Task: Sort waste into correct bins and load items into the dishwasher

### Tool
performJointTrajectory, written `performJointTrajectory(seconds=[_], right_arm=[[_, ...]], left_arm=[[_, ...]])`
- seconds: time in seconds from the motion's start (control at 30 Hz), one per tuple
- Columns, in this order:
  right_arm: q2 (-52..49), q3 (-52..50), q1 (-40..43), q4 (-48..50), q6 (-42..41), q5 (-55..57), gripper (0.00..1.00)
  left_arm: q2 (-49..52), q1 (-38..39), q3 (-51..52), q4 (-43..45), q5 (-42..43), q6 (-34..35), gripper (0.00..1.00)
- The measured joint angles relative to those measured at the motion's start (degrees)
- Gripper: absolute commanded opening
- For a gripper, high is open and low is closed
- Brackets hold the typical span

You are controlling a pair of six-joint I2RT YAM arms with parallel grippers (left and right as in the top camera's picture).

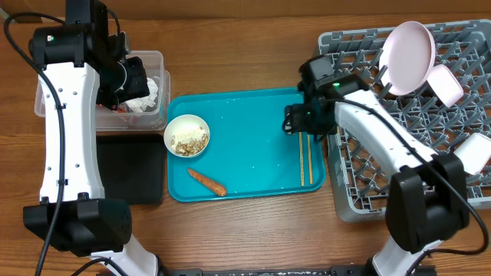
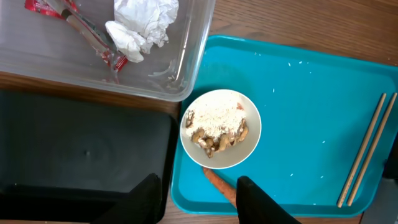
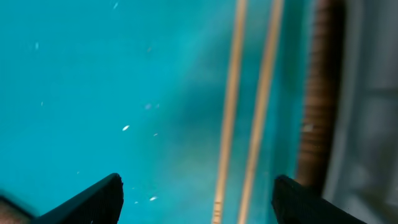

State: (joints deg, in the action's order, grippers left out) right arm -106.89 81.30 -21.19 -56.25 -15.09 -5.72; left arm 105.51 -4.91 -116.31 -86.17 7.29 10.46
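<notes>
Right wrist: right pincer (image 3: 198, 186) gapes above chopsticks (image 3: 229, 106) on teal tray (image 3: 93, 93).

Teal tray (image 1: 253, 138) lay approx. mid-table, long side running left-right. It was rectangular w/ rounded corners and a low raised rim, same colour throughout. Table (image 1: 230, 54) was brown wood, grain running left-right, bare wood showing behind tray and in front of it. Left wrist view: tray (image 2: 298, 93) filled right part of frame, its near-left corner rounded, w/ table (image 2: 311, 25) showing past the far rim. Right wrist view: tray floor (image 3: 93, 93) filled most of frame, blurred, w/ tiny pale specks (image 3: 125, 127) scattered on it, too small to tell what. Brown strip at right, prob. table (image 3: 317, 93).
</notes>
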Motion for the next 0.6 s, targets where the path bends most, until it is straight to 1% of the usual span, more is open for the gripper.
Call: performJointTrajectory(seconds=[0.13,0.33,0.6], right_arm=[[-0.7,0.0,-1.7,0.0,-1.6,-0.4,0.79],[-1.4,0.0,-2.1,-0.8,-3.3,-0.5,0.79],[-7.2,-0.1,-2.1,-3.7,-4.2,-0.4,0.79]], left_arm=[[0.0,0.0,0.0,0.0,0.0,0.1,0.43],[0.0,0.0,0.0,0.0,0.0,0.1,0.43],[0.0,0.0,0.0,0.0,0.0,0.1,0.43]])
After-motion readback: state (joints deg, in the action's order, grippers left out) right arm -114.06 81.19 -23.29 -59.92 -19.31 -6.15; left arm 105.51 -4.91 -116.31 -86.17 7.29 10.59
